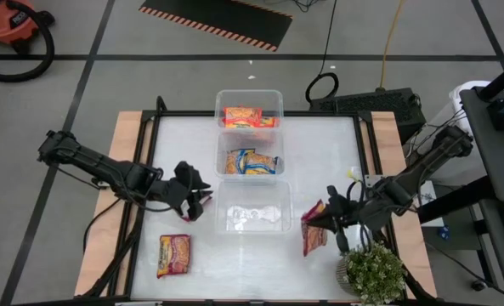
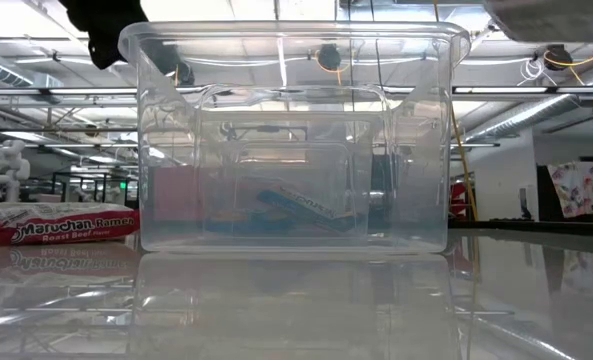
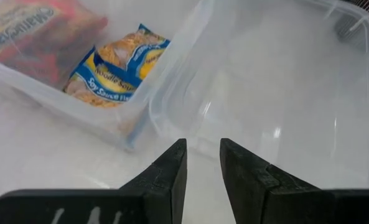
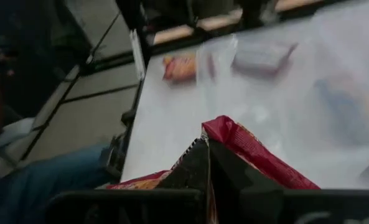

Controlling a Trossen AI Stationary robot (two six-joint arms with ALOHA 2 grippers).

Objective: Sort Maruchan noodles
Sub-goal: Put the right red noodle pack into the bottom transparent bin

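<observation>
Three clear bins stand in a row down the table's middle. The far bin (image 1: 248, 107) holds a red-orange noodle packet (image 1: 250, 116). The middle bin (image 1: 250, 155) holds a blue-yellow packet (image 3: 114, 66). The near bin (image 1: 252, 206) holds nothing. My left gripper (image 1: 197, 201) hovers just left of the near bin, its fingers (image 3: 172, 169) a narrow gap apart with nothing between them. My right gripper (image 1: 328, 212), right of the near bin, is shut on a red noodle packet (image 1: 314, 231). Another red-orange packet (image 1: 174, 255) lies flat at the near left. My right gripper pinches the red packet at one end (image 4: 229, 133) between its two fingers; a crumpled red edge sticks out past the fingertips. The fingers come from the table's right side, slanting a little downward. The rest of the packet (image 1: 313, 241) hangs below the gripper.
A small potted plant (image 1: 371, 272) stands at the near right corner, close to my right arm. Bare white tabletop (image 1: 184, 144) lies left and right of the bin row. Wooden strips edge the table on both sides.
</observation>
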